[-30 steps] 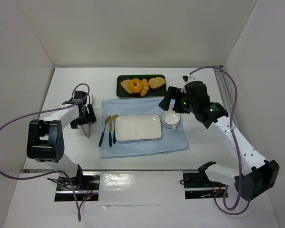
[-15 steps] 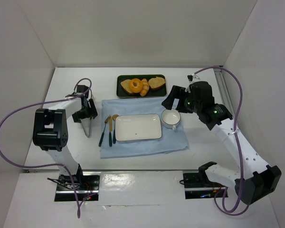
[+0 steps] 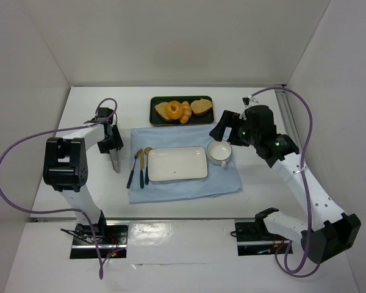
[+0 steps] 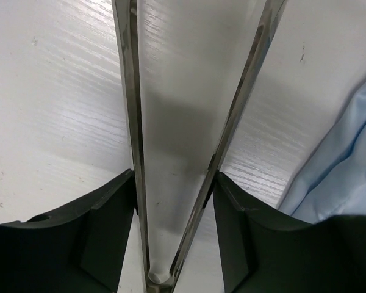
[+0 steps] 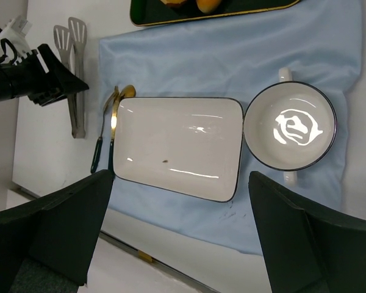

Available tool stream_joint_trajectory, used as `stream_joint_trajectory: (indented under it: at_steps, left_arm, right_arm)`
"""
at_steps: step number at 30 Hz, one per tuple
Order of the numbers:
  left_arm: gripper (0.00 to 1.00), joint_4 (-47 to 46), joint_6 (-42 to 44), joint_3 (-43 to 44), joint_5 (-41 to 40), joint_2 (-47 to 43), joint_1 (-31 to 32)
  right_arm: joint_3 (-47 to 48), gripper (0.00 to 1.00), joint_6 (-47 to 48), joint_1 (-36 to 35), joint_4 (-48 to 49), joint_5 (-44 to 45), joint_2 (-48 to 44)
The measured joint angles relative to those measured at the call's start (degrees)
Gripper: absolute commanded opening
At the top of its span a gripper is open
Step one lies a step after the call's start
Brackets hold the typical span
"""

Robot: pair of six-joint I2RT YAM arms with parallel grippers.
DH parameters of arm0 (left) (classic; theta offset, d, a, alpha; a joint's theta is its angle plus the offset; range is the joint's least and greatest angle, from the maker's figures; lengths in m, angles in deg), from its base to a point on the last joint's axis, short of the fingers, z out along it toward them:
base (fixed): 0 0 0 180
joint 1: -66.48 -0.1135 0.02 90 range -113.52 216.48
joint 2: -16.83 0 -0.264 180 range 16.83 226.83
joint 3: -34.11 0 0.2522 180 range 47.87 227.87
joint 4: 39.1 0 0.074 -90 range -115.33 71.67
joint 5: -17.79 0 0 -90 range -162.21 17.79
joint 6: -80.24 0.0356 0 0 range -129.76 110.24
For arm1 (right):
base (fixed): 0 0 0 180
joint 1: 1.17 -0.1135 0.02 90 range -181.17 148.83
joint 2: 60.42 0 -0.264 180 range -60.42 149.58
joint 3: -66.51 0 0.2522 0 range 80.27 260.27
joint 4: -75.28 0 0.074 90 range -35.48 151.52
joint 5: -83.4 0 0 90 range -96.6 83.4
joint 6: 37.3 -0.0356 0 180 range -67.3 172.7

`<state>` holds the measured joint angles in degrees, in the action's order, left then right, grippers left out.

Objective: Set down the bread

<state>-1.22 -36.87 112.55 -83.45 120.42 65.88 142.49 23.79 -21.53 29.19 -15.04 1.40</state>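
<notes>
The bread (image 3: 175,110) is a glossy orange ring bun on the dark green tray (image 3: 159,119) at the back, between toast slices and a ridged roll. Only the tray's edge (image 5: 171,17) shows in the right wrist view. My left gripper (image 3: 112,141) is left of the blue cloth, low over the table. It is shut on metal tongs (image 4: 133,122), with both black fingers (image 4: 107,232) pressed against the tongs' two arms. My right gripper (image 3: 223,126) hovers open above the bowl and holds nothing; in its own view its fingers (image 5: 55,232) frame the plate.
On the blue cloth (image 3: 183,183) lie a white rectangular plate (image 3: 177,163), a white bowl with handles (image 3: 219,151), and dark-handled gold cutlery (image 3: 138,165). The tongs' blades (image 3: 114,161) point toward the back edge. White walls enclose the table.
My left gripper's fingers have drawn in onto the tongs, squeezing their arms closer together, and the tongs now look narrower. The right arm has shifted slightly to the right.
</notes>
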Motion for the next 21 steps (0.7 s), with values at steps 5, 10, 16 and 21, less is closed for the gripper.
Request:
stream_joint_trajectory:
  at_steps: [5,10,16,21]
  left_arm:
    - [0.63,0.5,-0.1,-2.3,2.7,-3.2,-0.3]
    - [0.63,3.2,-0.2,-0.9,6.6,-12.5,-0.2]
    - [0.63,3.3,-1.0,7.2,12.2,-22.0,2.5]
    - [0.63,3.3,-1.2,13.7,15.8,-21.9,7.1]
  right_arm:
    - [-0.8,1.0,-0.4,0.0,0.5,-0.6,0.0]
    - [-2.0,1.0,-1.3,0.2,0.9,-1.6,0.1]
    - [-2.8,0.99,-1.7,0.5,2.3,-2.7,0.9]
    - [-2.8,0.99,-1.7,0.5,3.0,-3.4,1.6]
